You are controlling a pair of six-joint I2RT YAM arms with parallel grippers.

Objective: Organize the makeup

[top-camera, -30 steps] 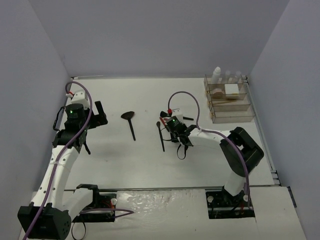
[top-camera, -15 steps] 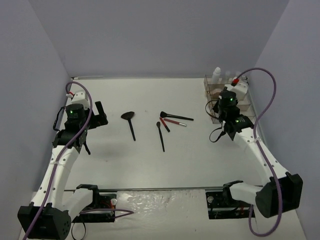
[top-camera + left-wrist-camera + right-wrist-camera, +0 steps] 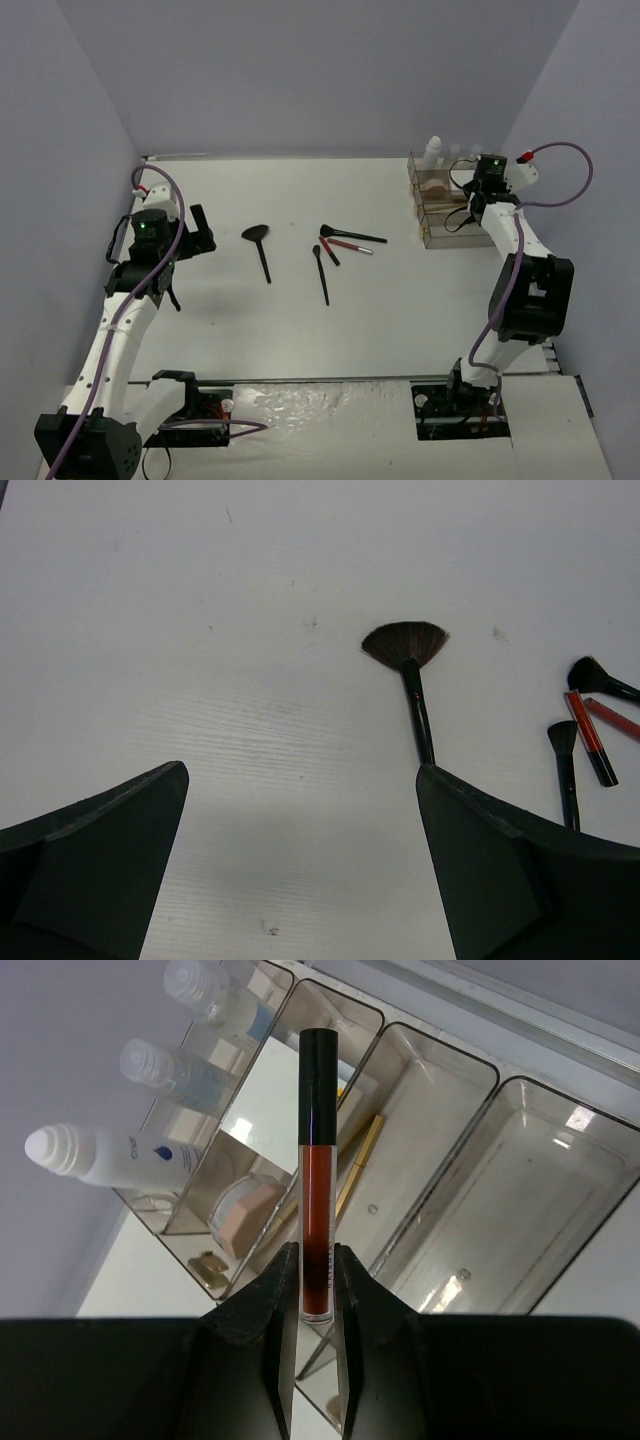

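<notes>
My right gripper (image 3: pixel 316 1285) is shut on a red lip-gloss tube with a black cap (image 3: pixel 317 1175), held above the clear tiered organizer (image 3: pixel 470 1190); in the top view the right gripper (image 3: pixel 483 187) sits over the organizer (image 3: pixel 455 235). Clear white-capped bottles (image 3: pixel 110 1160) stand along its back row, a round pink compact (image 3: pixel 243 1212) and a gold pencil (image 3: pixel 358 1160) lie inside. A fan brush (image 3: pixel 260 246), a small black brush (image 3: pixel 321 270), another brush (image 3: pixel 350 234) and a red pencil (image 3: pixel 347 243) lie mid-table. My left gripper (image 3: pixel 300 810) is open and empty near the fan brush (image 3: pixel 410 670).
The organizer stands at the table's far right corner against the grey wall (image 3: pixel 560 120). Its nearest compartment holds nothing. The table's front edge carries the arm bases (image 3: pixel 190 400).
My right arm has swung from mid-table, beside the brushes, across to the right and now holds the red tube over the organizer. The left arm has not moved.
</notes>
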